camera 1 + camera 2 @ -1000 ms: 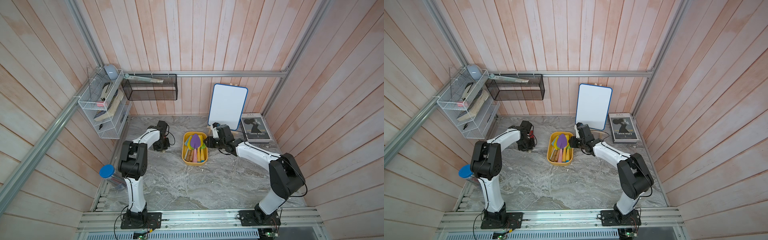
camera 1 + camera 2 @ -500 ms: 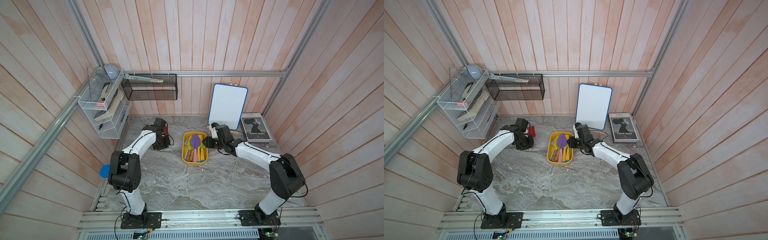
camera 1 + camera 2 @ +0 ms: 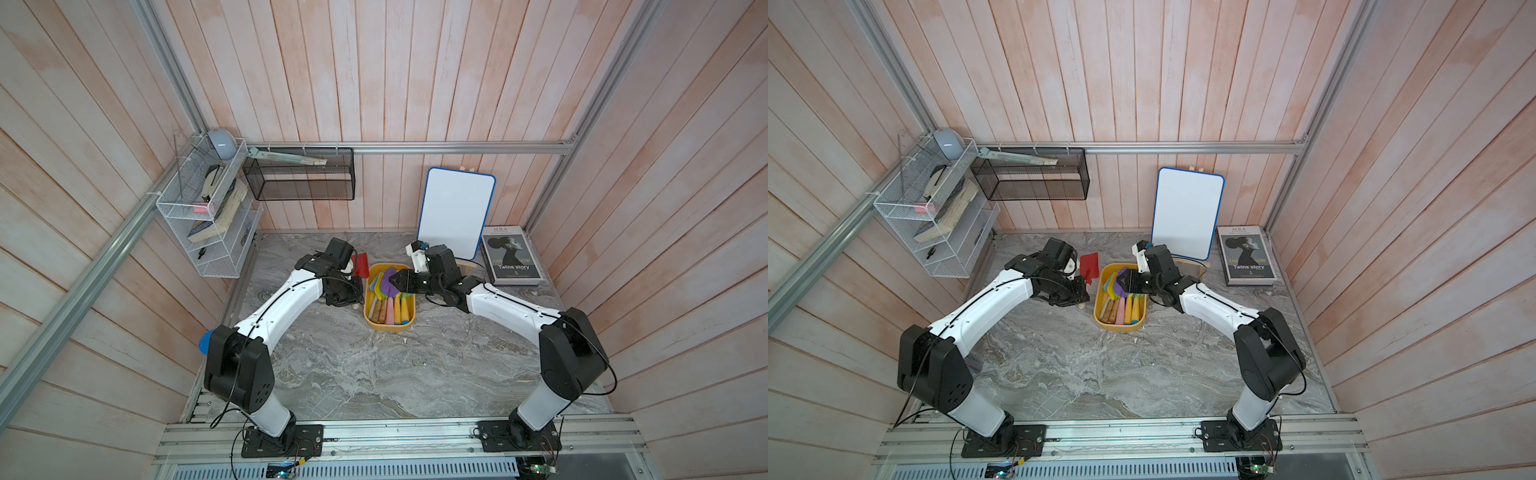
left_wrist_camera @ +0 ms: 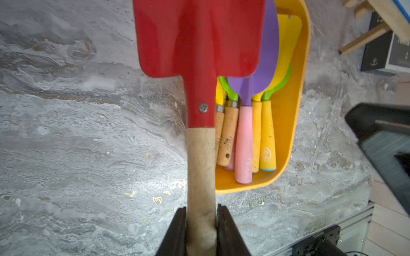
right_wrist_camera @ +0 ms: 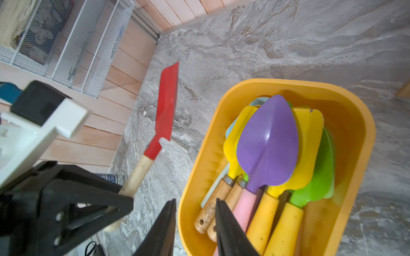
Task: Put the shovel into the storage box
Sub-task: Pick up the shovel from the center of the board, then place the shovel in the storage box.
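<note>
One grey marble-patterned tabletop (image 3: 353, 365) carries the whole scene. The shallow yellow-orange plastic storage box (image 3: 388, 328) with rounded corners sits toward its back, long sides running front to back. Well apart from the box on its left, a white wire rack (image 3: 203, 232) holding books hangs on the wall. A black mesh basket (image 3: 299, 180) hangs behind the box, up on the planks. Behind the box to the right, a blue-framed rectangular whiteboard (image 3: 455, 212) leans upright. A grey paperback book (image 3: 513, 255) with a woman's profile on its cover lies flat further right of the box.

The red-bladed, wooden-handled shovel (image 3: 360, 266) is outside the box, just beside its left long wall, with its blade toward the same end as the blades inside. In the right wrist view the shovel (image 5: 167, 106) shows edge-on.

The left gripper (image 4: 201, 219) pinches the shovel's bare wooden handle near its end, a black finger tight on each side. The right gripper (image 5: 195, 201) reaches in at the box from the right with its fingers partly spread. The rim on the shovel's side shows in the gap and nothing is pinched between the fingers. Whether they touch the box I cannot tell.

Several small trowels (image 5: 268, 144) lie inside the box, a purple blade on top of yellow and green ones, handles toward the box's front end
</note>
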`<action>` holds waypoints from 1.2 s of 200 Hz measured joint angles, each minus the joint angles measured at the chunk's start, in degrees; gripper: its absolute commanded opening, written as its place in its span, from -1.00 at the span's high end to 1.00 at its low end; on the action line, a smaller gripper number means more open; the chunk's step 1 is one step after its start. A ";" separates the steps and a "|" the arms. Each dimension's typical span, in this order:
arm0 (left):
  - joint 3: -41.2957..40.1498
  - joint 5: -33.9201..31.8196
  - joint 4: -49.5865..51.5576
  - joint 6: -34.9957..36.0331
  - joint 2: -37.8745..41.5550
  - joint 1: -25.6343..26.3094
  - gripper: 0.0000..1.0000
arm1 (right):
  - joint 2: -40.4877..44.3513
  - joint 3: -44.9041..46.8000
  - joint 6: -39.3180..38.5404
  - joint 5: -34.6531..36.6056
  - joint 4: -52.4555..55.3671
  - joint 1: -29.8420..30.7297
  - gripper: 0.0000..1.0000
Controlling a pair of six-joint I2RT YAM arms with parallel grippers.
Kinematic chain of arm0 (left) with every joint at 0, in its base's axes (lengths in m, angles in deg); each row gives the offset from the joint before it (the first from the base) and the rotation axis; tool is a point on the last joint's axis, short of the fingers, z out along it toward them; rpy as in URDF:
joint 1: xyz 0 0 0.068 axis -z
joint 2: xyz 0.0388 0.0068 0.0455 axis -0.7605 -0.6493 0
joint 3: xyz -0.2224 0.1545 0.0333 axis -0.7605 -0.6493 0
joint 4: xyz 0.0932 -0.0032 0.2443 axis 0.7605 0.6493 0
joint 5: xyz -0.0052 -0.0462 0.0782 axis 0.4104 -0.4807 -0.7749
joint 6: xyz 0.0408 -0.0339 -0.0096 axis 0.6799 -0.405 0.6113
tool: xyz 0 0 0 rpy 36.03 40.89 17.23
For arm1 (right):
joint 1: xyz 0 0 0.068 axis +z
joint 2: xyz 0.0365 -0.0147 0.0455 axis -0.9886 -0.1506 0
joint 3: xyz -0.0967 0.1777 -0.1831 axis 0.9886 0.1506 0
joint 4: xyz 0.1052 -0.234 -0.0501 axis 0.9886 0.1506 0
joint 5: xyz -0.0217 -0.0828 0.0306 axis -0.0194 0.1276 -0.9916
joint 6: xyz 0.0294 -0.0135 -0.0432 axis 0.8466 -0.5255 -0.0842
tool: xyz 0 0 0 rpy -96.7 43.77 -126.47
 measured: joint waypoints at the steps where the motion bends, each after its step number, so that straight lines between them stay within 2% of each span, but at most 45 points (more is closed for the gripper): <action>1: 0.00 0.04 0.02 -0.09 0.04 0.13 1.00 | 0.00 -0.02 0.04 -0.02 0.00 0.02 0.31; 107: -0.52 1.03 -0.33 -3.45 1.01 6.03 1.00 | -0.68 -1.44 4.48 -3.17 -3.50 0.46 0.33; 182: -0.52 0.96 -1.09 -4.33 1.01 6.80 1.00 | -2.10 -4.28 4.35 2.27 0.70 1.14 0.36; 240: -0.52 0.81 -1.07 -4.74 1.01 7.43 1.00 | -4.59 -5.14 4.37 3.65 1.20 1.16 0.38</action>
